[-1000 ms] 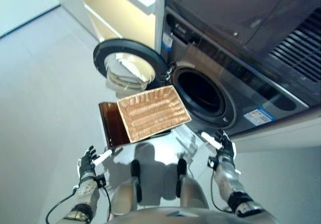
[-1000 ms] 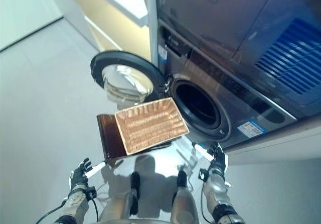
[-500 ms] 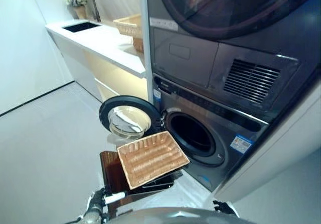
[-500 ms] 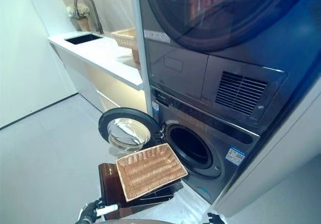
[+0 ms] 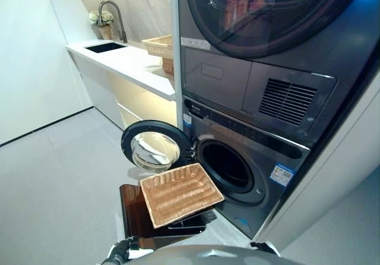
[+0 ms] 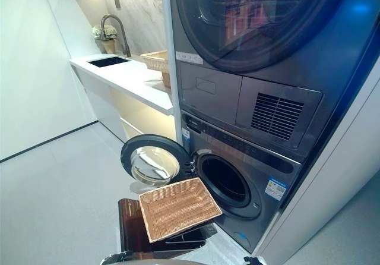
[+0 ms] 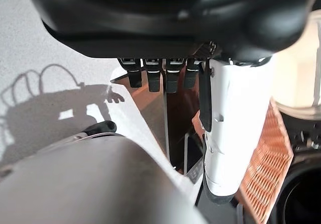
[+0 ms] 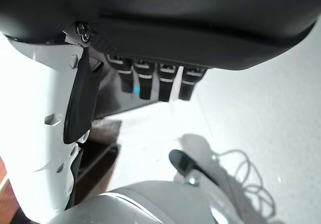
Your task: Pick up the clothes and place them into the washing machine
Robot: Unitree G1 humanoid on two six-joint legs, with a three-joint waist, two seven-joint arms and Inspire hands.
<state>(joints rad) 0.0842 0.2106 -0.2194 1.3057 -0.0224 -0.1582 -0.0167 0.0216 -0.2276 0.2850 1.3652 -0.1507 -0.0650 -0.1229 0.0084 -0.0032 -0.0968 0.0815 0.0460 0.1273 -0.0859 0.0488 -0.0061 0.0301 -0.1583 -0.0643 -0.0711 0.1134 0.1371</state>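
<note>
Left hand [image 7: 170, 43] and right hand [image 8: 150, 38] relaxed, empty, wicker basket [image 5: 180, 192] before open washing machine [image 5: 237, 170], grey floor [image 5: 53, 182]

Camera tilted up; both hands dropped to frame bottom.

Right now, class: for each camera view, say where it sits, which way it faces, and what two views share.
Eye views: head, facing the dark grey washing machine, its round door open; left hand at the edge.
Left wrist view: along the open left hand, towards the empty woven wicker basket.
Right wrist view: along the open right hand, floorwards.
Shared: basket.
</note>
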